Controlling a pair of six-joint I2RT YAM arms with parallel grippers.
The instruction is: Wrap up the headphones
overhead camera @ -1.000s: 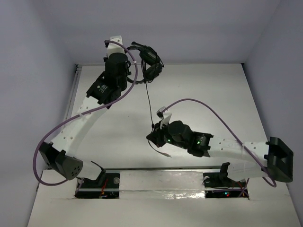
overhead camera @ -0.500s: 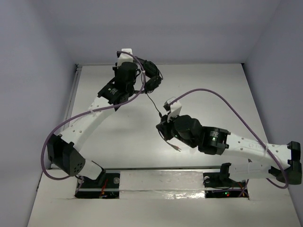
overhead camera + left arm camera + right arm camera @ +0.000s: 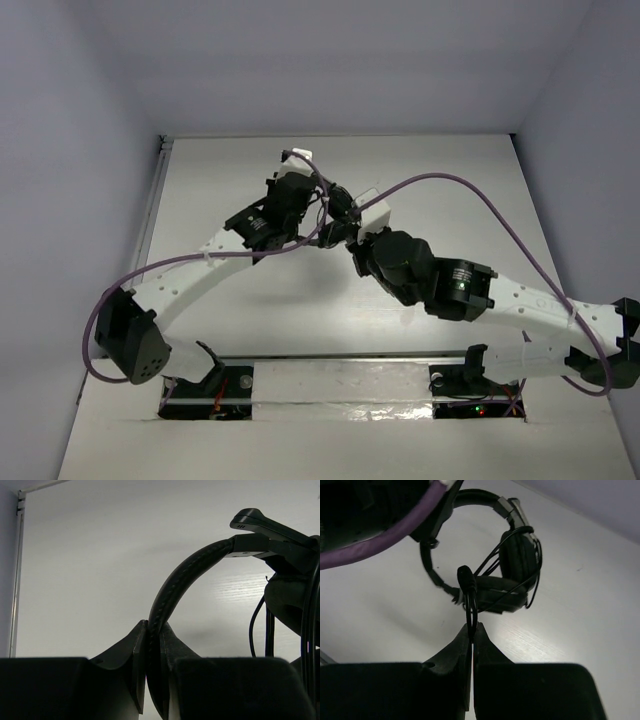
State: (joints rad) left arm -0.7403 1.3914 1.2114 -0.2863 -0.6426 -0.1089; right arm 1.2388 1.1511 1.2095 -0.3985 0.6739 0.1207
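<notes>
The left gripper [image 3: 153, 635], clamped on the headband [image 3: 186, 572] of the headphones [image 3: 495, 591], has carried them from the far edge to mid-table. The right gripper [image 3: 471, 632], pinching the cable [image 3: 470, 611], has closed in beside them. Loops cross both earcups [image 3: 519, 555], so wrapping looks underway.

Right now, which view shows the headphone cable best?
Right wrist: the cable loops over the earcups, pinched in the right claw. Left wrist shows only a few strands at its edge; top external hides it between the arms.
</notes>
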